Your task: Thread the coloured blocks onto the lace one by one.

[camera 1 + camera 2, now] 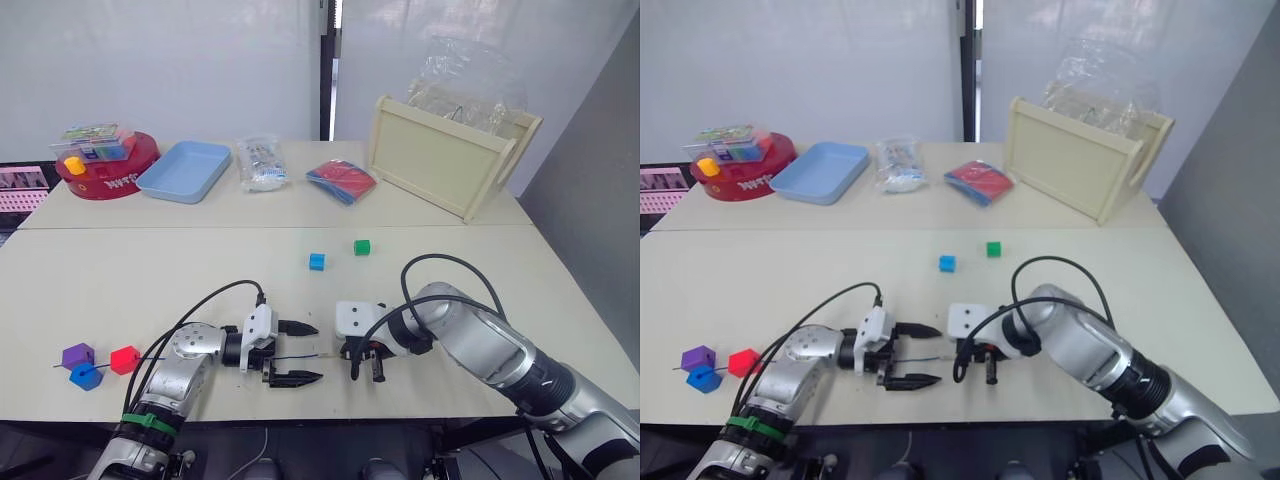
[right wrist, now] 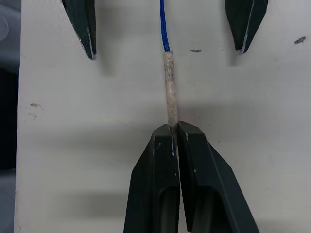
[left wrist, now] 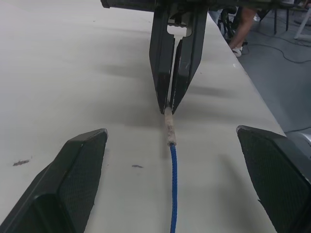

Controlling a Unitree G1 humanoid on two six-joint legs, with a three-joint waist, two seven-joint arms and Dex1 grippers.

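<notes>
The right gripper (image 2: 173, 127) is clamped shut on the pale stiff tip of the lace (image 2: 169, 85), pinching only its end so that most of the tip sticks out free toward the left gripper (image 1: 298, 353), whose two fingers stand wide apart on either side of the cord without touching it. The lace runs leftward along the near edge of the table (image 1: 200, 270) to the purple block (image 1: 77, 355), the blue block (image 1: 86, 376) and the red block (image 1: 125, 359), which sit bunched together at its far-left end and look already threaded, though the cord through them is too thin to confirm. The light blue block (image 1: 317, 261) and the green block (image 1: 361, 246) lie loose further back, near the table's middle and slightly apart from each other. Judging from this, the step in hand is a handover of the tip, and it goes best if the left fingers close on the cord just behind the stiff section before the right lets go, keeping the tip level and off the table. The exposed tip must stay long enough to pass through a block's hole, so the grip should not creep forward.
</notes>
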